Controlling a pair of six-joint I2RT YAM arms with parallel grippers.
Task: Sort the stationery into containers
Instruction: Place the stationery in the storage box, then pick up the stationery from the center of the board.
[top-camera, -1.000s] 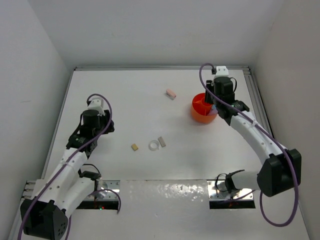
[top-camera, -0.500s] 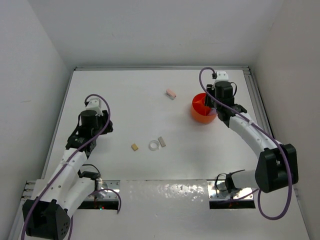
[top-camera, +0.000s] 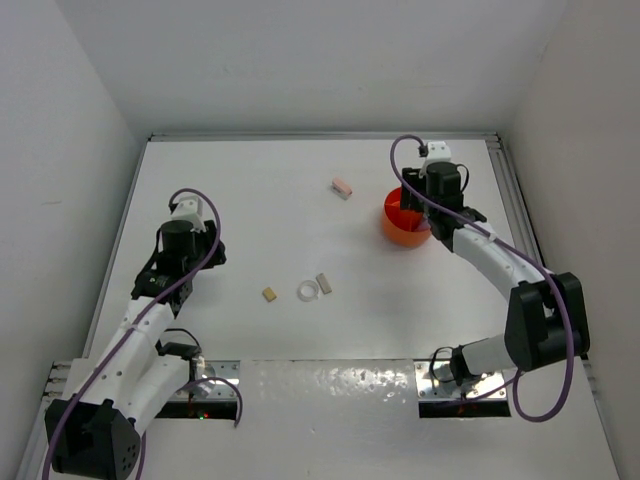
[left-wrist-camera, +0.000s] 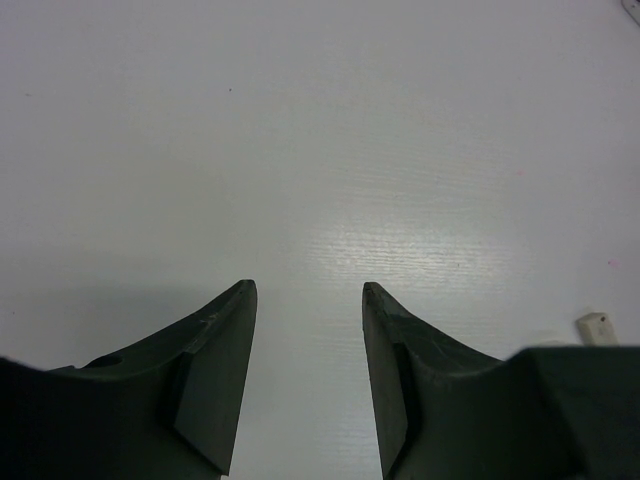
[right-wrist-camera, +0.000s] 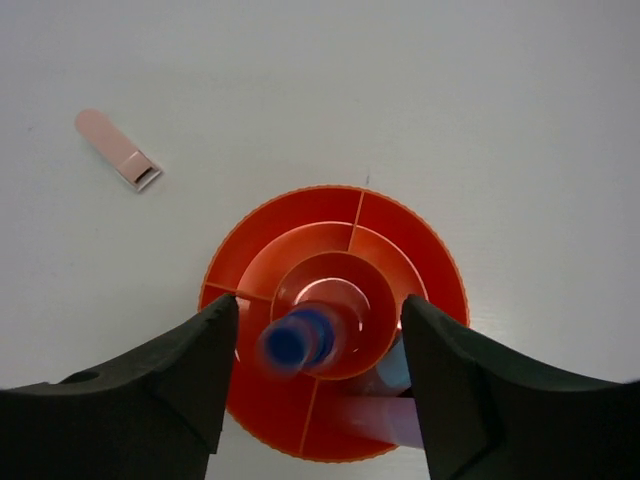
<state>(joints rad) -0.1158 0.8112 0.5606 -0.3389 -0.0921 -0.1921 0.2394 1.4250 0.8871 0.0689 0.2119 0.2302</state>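
Nearest the arm bases, three pieces are seen loose on the table: a tan block, a clear ring just right of it, and a grey block just beside the ring. None of them appear to touch. Left of them and a little farther, the left gripper is held over bare table, its fingers spread with nothing between them. A small pale block is caught at the right edge of its wrist view; which piece it is cannot be settled.

At the far right the tub is found, with the right gripper poised straight above it. Its fingers are spread wide, and a blue-capped bottle is seen between them, blurred and touching neither, over the tub's centre. Whether it has landed cannot be told. A pale stick and a light blue tube are lodged in the tub's near side. Left of the tub and slightly farther, a pink block is lying on the table, apart from it.

The step in hand is judged to be the release of the bottle into the tub. Four pieces are not yet sorted. Next, the right arm would need to be raised clear of the rim and carried left to the pink block, with the fingers set across its narrow width. The near trio could be taken by the left gripper. The flat ring would call for a pinch across its wall.
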